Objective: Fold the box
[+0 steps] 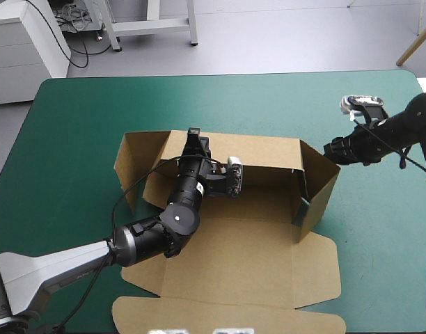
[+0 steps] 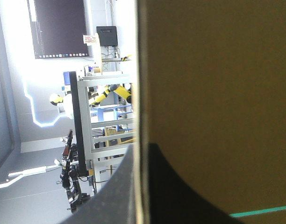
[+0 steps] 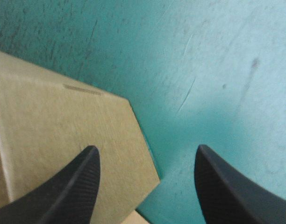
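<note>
Well, table point(image 1: 74, 125): teal-green cover, with the work at its middle.
Box point(image 1: 255, 257): brown board, floor flat on the table, only part built.
Lid point(image 1: 227, 316): lies flat at the box's 6 o'clock, by the table's near edge. I judge it needs nothing yet.
Back wall point(image 1: 262, 149): stands raised along the box's 12 o'clock side.
Right wall point(image 1: 321, 188): raised at 3 o'clock, meeting the back wall at the far corner.
Left flap point(image 1: 133, 163): at 9 o'clock, standing but swung outward, not square to the back wall. I take pushing the right wall inward as the step in hand.
Left claw point(image 1: 193, 137): pinching the back wall's top edge, toward its 9 o'clock end. My wrist view shows the board point(image 2: 213, 84) clamped edge-on between my fingers point(image 2: 119, 196).
Right claw point(image 1: 331, 149): spread and empty, just outside the box's far 3 o'clock corner. One finger point(image 3: 73, 186) hangs over the board, the other over bare cover.
Doing it well: I should keep the pinch firm and the wall upright, and not drag the floor. The right wall should swing in slowly, so the crease bends rather than buckles. My right claw should do the pushing.
</note>
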{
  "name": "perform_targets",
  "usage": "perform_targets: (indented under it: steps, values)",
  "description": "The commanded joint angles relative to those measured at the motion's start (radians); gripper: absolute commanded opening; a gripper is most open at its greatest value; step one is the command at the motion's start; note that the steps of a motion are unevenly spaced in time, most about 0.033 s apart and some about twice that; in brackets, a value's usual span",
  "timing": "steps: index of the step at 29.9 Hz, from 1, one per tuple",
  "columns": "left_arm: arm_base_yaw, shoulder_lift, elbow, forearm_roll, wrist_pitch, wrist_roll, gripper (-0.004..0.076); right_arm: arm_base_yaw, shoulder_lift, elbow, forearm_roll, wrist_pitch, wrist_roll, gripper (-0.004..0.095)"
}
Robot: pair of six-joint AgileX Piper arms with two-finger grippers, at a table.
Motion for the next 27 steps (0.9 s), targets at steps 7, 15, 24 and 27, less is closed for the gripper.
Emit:
perform_targets:
  steps: [7,15,24,27]
  values:
    - [-0.005,-0.040,-0.021,0.028,0.032,-0.013,-0.0010,-0.002,-0.189,0.234,0.131,-0.077,-0.170,0.0533]
    - [-0.005,-0.040,-0.021,0.028,0.025,-0.013,-0.0010,-0.002,-0.279,0.385,0.248,-0.152,-0.420,0.0526]
    - [-0.005,-0.040,-0.021,0.028,0.025,-0.015,-0.0010,-0.002,-0.284,0.495,0.441,-0.170,-0.644,0.0526]
    - [-0.005,-0.040,-0.021,0.028,0.025,-0.015,-0.0010,0.005,-0.284,0.497,0.464,-0.183,-0.670,0.0526]
